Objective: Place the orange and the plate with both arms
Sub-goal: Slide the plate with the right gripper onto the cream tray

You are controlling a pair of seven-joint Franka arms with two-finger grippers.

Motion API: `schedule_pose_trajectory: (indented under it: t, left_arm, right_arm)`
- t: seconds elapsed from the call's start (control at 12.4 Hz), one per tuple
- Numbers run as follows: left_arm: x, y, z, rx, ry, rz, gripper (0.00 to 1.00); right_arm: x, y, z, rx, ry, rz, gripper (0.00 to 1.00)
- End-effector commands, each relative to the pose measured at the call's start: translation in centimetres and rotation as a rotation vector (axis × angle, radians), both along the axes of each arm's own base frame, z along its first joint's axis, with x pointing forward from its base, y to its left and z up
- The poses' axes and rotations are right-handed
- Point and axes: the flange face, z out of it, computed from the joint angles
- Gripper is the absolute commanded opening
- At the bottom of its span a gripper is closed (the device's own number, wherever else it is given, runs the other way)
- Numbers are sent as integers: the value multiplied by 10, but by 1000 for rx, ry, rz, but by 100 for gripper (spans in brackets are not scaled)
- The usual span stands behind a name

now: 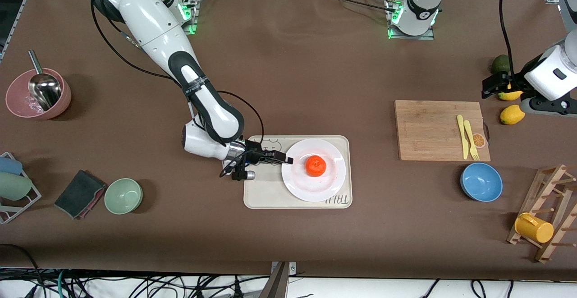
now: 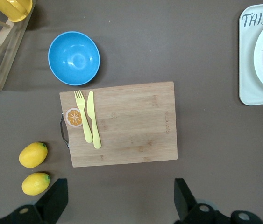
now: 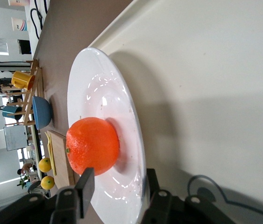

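Note:
The orange (image 1: pixel 315 166) sits in the middle of the white plate (image 1: pixel 331 183), which rests on a cream tray (image 1: pixel 266 194). My right gripper (image 1: pixel 286 158) is low at the plate's rim on the right arm's side. Its fingers are open, one above the rim and one under it. In the right wrist view the orange (image 3: pixel 93 145) lies on the plate (image 3: pixel 108 98) just past my right gripper (image 3: pixel 118 182). My left gripper (image 1: pixel 487 88) is open and empty, up over the table beside the lemons. In the left wrist view it (image 2: pixel 119 200) hangs over bare table near the cutting board.
A wooden cutting board (image 1: pixel 432 129) with a yellow fork and knife lies toward the left arm's end. Around it are a blue bowl (image 1: pixel 481 181), two lemons (image 1: pixel 512 114) and a rack with a yellow mug (image 1: pixel 534 228). A green bowl (image 1: pixel 123 195), a cloth (image 1: pixel 80 193) and a pink bowl (image 1: pixel 38 94) are at the right arm's end.

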Motion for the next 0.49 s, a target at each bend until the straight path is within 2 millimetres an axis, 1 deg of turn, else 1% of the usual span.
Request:
schedule_pose_trajectory:
  t: [0.0, 0.08, 0.24, 0.32, 0.4]
  left_arm:
    - [0, -2, 4, -16, -6, -18, 100]
    - [0, -2, 4, -16, -4, -18, 100]
    - [0, -2, 4, -16, -6, -19, 100]
    - [1, -2, 3, -16, -4, -18, 100]
    - [1, -2, 3, -16, -4, -18, 100]
  right_arm:
    - [18, -13, 31, -96, -99, 74, 100]
    - [25, -22, 45, -157, -157, 121, 100]
    - [27, -29, 74, -288, -261, 240, 100]
    - [29, -37, 85, -359, -284, 275, 100]
    - [26, -43, 95, -423, -284, 330, 100]
